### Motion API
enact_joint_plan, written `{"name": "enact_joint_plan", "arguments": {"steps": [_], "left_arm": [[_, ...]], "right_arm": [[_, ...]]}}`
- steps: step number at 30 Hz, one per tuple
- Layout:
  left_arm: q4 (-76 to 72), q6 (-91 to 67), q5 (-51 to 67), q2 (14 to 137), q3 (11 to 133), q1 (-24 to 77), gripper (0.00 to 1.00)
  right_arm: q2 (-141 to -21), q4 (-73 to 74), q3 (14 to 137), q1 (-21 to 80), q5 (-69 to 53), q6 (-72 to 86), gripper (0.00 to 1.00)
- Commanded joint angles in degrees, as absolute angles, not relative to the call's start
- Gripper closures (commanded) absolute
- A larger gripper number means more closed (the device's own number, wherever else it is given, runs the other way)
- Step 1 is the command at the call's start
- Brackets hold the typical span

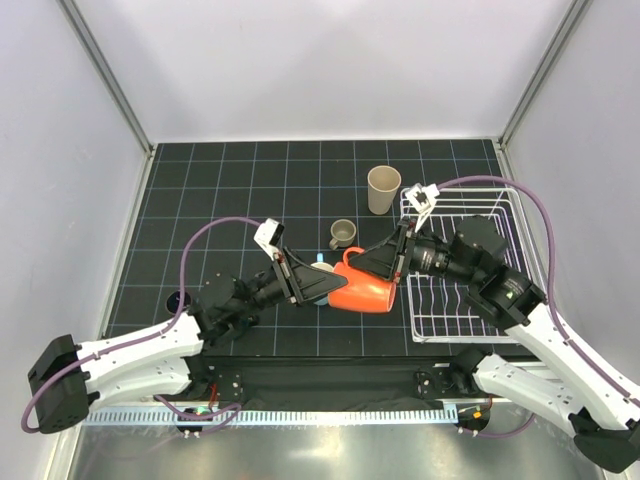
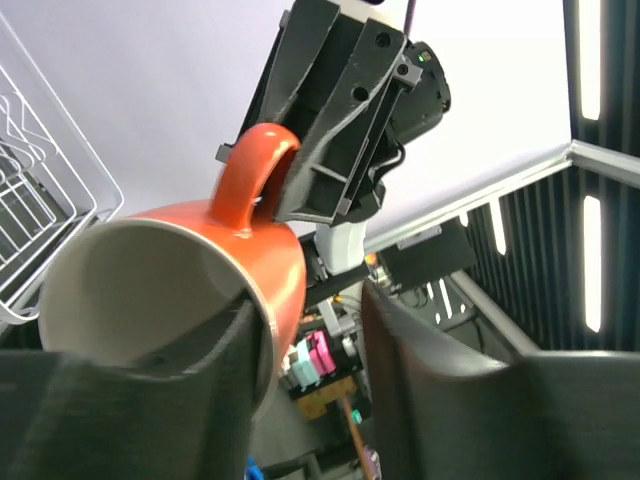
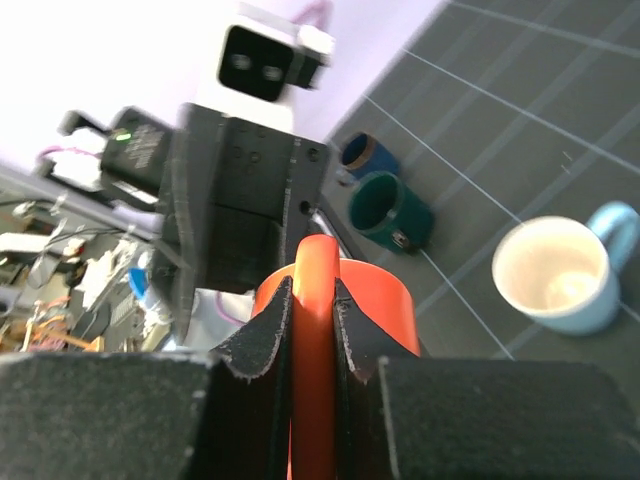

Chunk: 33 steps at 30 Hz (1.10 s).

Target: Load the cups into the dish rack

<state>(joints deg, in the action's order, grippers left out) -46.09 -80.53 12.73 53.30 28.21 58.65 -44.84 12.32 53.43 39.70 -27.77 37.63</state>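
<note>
The orange cup (image 1: 365, 290) is tipped on its side between my two grippers, just left of the dish rack (image 1: 440, 310). My right gripper (image 3: 312, 300) is shut on the cup's handle (image 3: 315, 330). My left gripper (image 2: 310, 320) is open at the cup's mouth. One of its fingers (image 2: 150, 370) is inside the rim, and the other stands apart from the outer wall. The beige tumbler (image 1: 383, 189) and the taupe mug (image 1: 343, 234) stand on the mat behind. The light blue mug (image 3: 560, 275), the dark teal mug (image 3: 390, 210) and the navy cup (image 3: 365, 157) show in the right wrist view.
The white wire rack (image 2: 40, 200) holds no cups that I can see. My right arm (image 1: 480, 255) reaches over the rack's left part. White walls close in the black gridded mat (image 1: 230, 180) on three sides.
</note>
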Motion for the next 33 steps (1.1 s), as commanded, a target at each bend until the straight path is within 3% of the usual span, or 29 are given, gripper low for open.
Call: {"name": "enact_joint_plan", "arguments": {"steps": [1,3,7,13,16,20,33], "left_arm": [[-52.0,-80.0,8.9,50.5,27.6,59.0,0.56],[-48.7,-79.3,7.8,49.2,27.3,59.0,0.45],[-37.5,-77.3,4.1,44.0,27.0,59.0,0.36],[-2.3,-76.4,-13.1,29.7,28.7,58.9,0.3],[6.3,-75.7,-18.9,24.4,29.9,58.9,0.3],[20.0,-72.6,-23.1,19.2,34.2,58.9,0.3],[29.2,-65.0,-22.0,31.4,44.0,58.9,0.3]], "right_arm": [[-46.2,21.4,58.2,39.8,-20.2,35.5,0.96],[-47.3,23.6,60.0,39.8,-18.2,35.2,0.96],[-49.0,30.3,63.4,39.8,-12.8,34.0,0.96],[-54.8,41.0,72.7,38.5,-4.8,32.5,0.96],[-58.4,47.1,78.5,35.2,-2.3,31.7,0.96],[-64.4,52.1,83.9,22.6,-4.0,29.4,0.96],[-80.6,57.7,91.5,1.9,-3.6,21.9,0.96]]}}
